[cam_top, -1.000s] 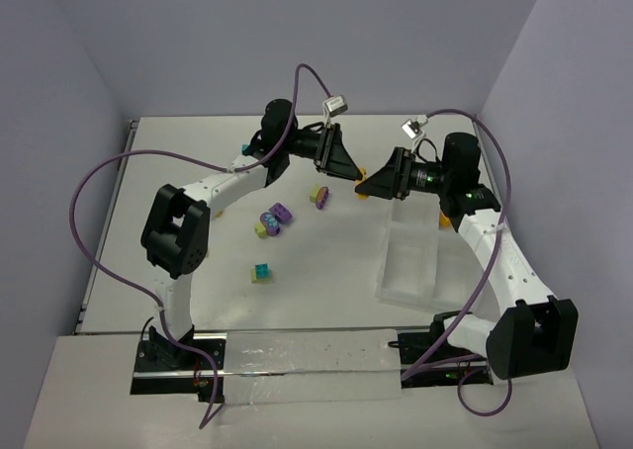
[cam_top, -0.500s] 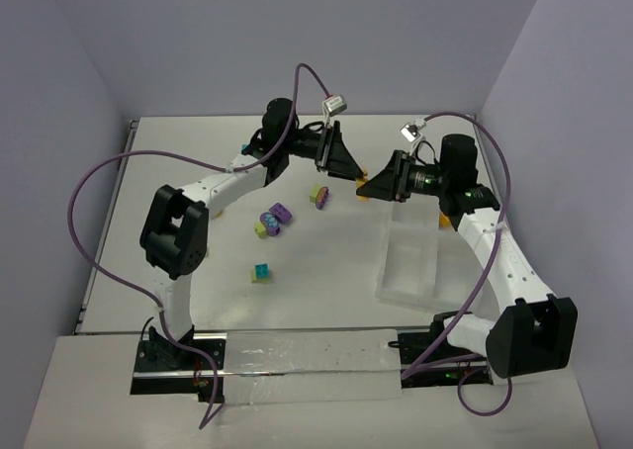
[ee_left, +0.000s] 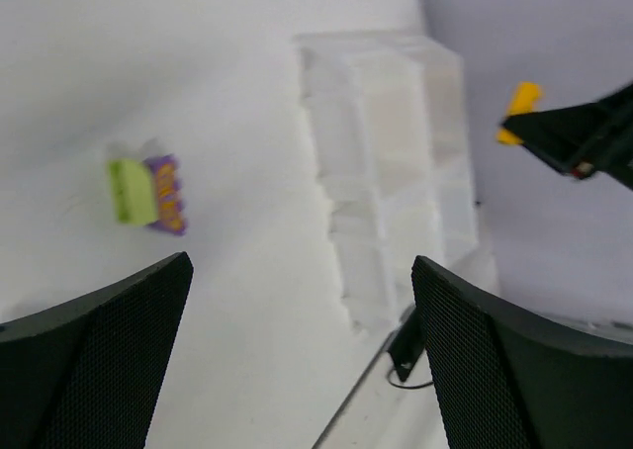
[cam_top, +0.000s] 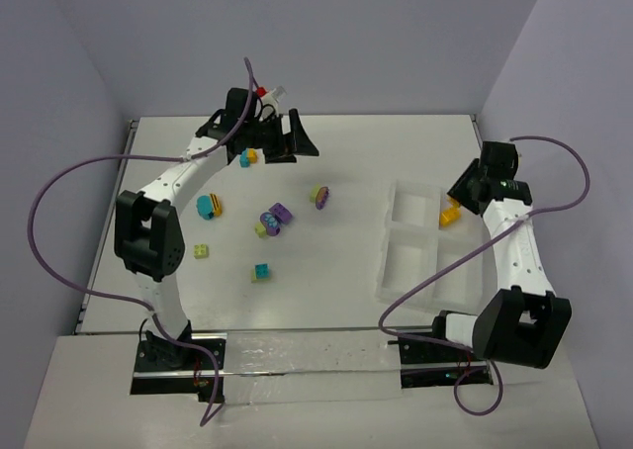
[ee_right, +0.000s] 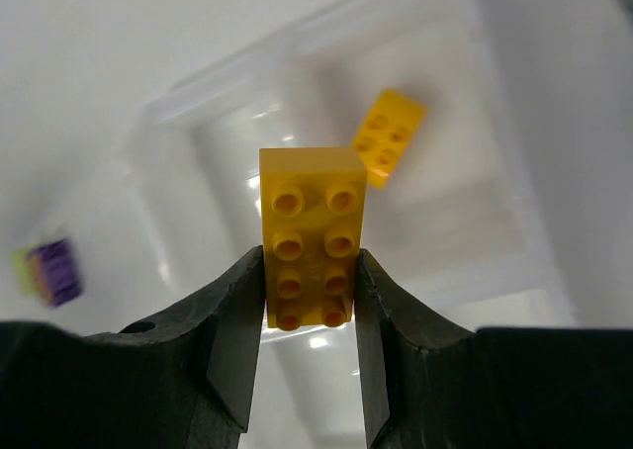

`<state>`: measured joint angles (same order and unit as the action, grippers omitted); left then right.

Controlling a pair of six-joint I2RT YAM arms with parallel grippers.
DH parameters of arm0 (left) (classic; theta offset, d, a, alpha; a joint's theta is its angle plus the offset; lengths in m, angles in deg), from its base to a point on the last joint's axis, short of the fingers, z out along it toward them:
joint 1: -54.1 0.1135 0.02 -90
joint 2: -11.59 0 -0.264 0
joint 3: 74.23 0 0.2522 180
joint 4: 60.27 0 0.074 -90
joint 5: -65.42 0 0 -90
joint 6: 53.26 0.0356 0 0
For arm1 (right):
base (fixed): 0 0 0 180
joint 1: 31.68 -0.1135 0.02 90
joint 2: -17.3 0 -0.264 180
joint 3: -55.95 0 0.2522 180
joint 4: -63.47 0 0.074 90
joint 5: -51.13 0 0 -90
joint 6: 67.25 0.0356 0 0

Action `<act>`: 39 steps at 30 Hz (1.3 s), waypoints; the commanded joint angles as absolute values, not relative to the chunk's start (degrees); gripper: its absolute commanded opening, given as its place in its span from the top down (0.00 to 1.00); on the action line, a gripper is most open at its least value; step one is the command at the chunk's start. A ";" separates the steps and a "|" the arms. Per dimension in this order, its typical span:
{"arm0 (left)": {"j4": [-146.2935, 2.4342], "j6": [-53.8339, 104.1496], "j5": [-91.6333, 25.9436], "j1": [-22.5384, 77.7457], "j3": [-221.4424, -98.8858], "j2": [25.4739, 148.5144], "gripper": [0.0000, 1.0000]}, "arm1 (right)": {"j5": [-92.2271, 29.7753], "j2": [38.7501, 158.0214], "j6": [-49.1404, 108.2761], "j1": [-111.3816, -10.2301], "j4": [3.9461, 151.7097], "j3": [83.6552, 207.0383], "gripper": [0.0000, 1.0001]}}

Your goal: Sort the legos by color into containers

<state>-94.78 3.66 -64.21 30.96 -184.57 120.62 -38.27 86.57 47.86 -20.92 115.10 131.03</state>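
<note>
My right gripper (ee_right: 310, 315) is shut on an orange-yellow lego (ee_right: 312, 236), held above the translucent four-compartment containers tray (ee_right: 247, 98). One orange lego (ee_right: 391, 137) lies in a compartment below it. From above, the right gripper (cam_top: 461, 194) hangs over the back right compartment of the tray (cam_top: 388, 239). My left gripper (cam_top: 302, 140) is open and empty at the back left, well above the table; its wrist view shows a purple and lime lego (ee_left: 148, 192) and the tray (ee_left: 386, 152). Loose legos lie left of the tray: purple-lime (cam_top: 274, 219), teal-lime (cam_top: 261, 272), teal-orange (cam_top: 209, 207).
A lime brick (cam_top: 201, 252) and a teal-orange one (cam_top: 247, 156) lie at the left. A purple-lime brick (cam_top: 320, 195) sits mid-table. A clear flat strip with black brackets (cam_top: 307, 365) runs along the near edge. Purple cables loop over both arms; walls close in on three sides.
The left gripper let go of the orange-yellow brick, opened wide and swung back to the left. The right gripper closed on that brick and carried it right, over the tray.
</note>
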 commanded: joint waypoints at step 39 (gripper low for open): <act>-116.90 15.84 -20.23 17.17 -200.10 135.41 0.11 | -49.94 90.32 49.05 -28.58 119.32 141.14 0.07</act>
<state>-115.20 13.33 -23.16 19.17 -194.47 132.99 -50.08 90.93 49.69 -27.79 118.90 138.44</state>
